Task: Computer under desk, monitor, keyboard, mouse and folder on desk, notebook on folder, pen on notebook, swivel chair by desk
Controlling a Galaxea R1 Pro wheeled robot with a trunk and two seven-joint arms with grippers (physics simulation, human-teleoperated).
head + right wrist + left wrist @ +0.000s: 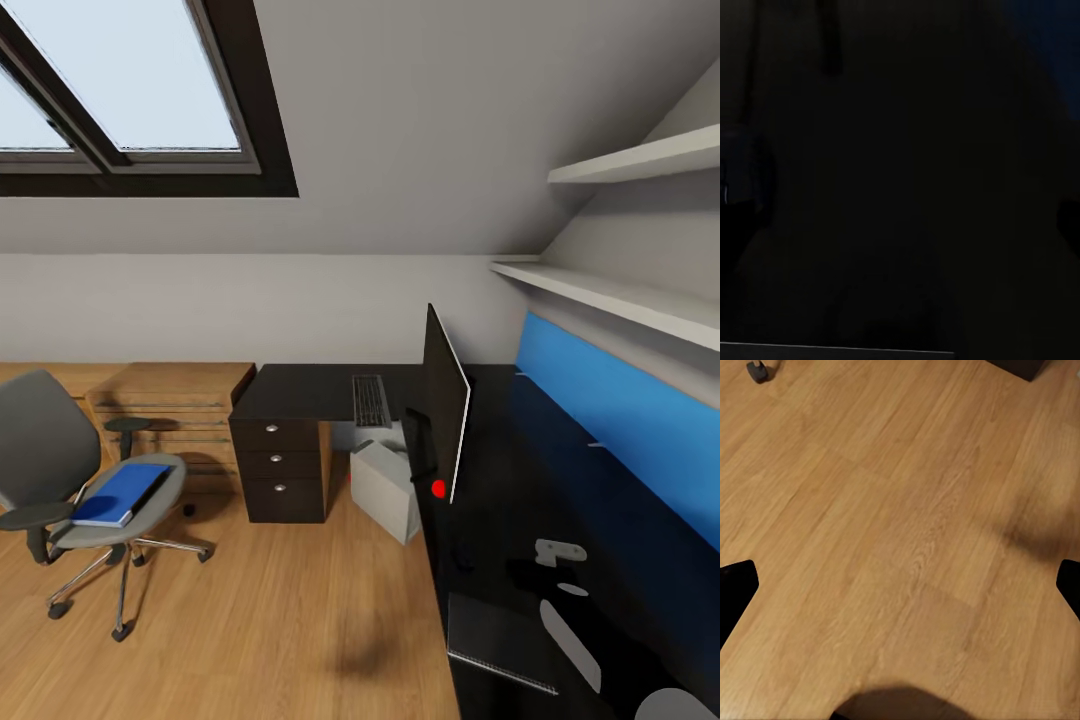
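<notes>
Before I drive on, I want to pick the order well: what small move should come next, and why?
Probably turn the base left toward the chair. The blue folder lies on its seat, away from the desk, where the monitor and keyboard already sit. The left wrist view shows bare floor between wide-set fingertips, so that arm looks free to fetch it.

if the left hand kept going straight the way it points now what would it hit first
Most likely the bare wooden floor: the left wrist view looks straight down onto its planks, with nothing between the fingertips. How far off it lies is unclear.
</notes>
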